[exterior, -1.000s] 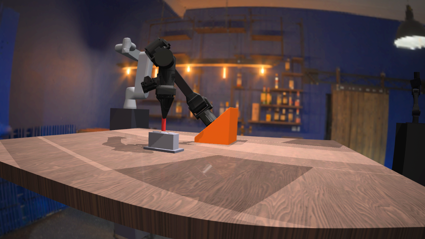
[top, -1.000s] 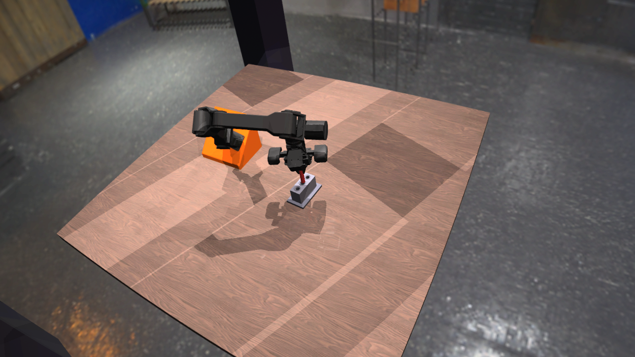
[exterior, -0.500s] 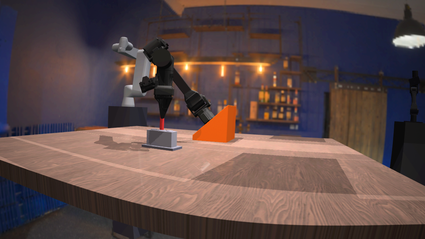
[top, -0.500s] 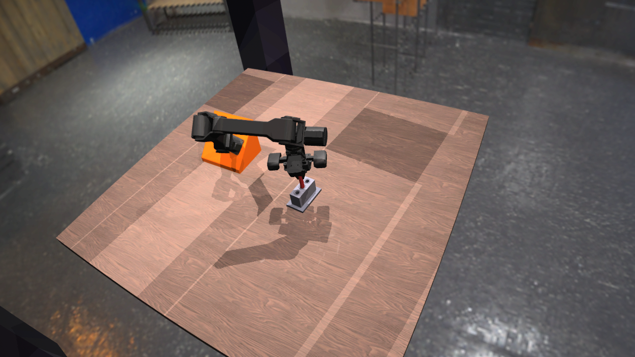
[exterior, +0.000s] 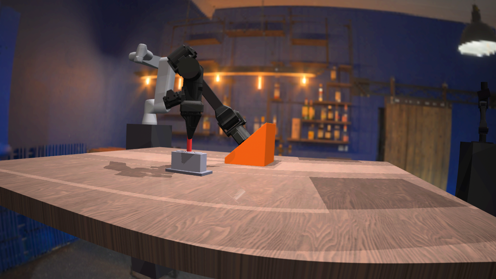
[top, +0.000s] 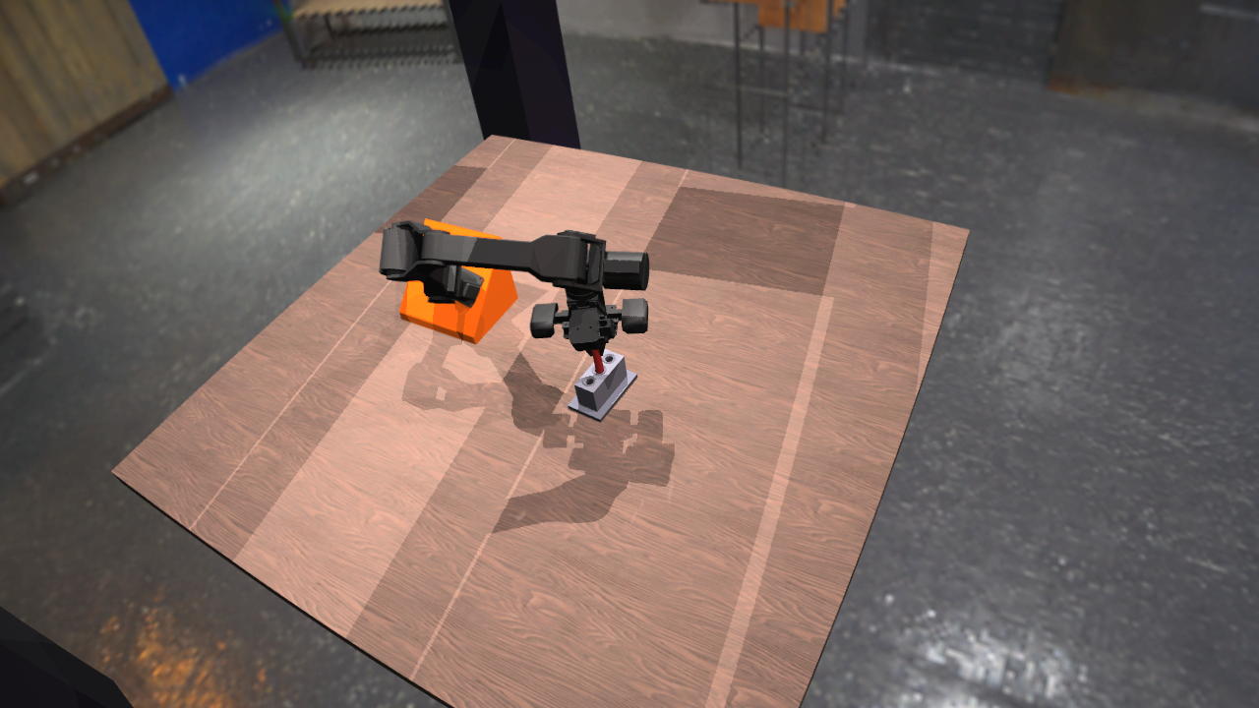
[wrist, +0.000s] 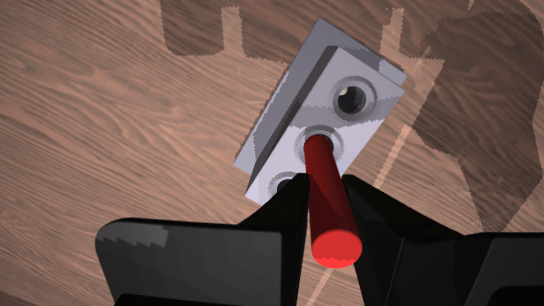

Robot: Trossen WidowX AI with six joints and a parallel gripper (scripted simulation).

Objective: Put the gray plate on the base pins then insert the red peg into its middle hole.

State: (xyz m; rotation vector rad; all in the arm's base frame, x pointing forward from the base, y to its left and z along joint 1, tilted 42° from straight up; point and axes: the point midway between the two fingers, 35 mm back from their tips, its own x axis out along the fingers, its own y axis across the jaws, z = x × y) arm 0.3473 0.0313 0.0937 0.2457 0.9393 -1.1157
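Note:
The gray plate (top: 615, 379) (exterior: 188, 162) (wrist: 316, 112), a thick block with three holes in a row, sits level on the thin flange of the base (top: 599, 416) (exterior: 203, 173) (wrist: 280, 98). The base's pins are mostly hidden; a pale spot shows inside one end hole. My gripper (top: 596, 350) (exterior: 189, 137) (wrist: 324, 184) is shut on the red peg (top: 598, 362) (exterior: 189, 145) (wrist: 329, 200), above the plate. The peg stands nearly upright, its lower end at the mouth of the middle hole, seemingly just inside. Its depth is hard to tell, and a good length still shows above the plate.
An orange wedge (top: 495, 308) (exterior: 249, 152) stands on the wooden table (top: 528, 633) (exterior: 260, 225) at my arm's foot, behind the plate in the exterior view. Arm shadows fall around the base. A light gray robot arm (exterior: 165, 81) stands on a dark pedestal beyond the table.

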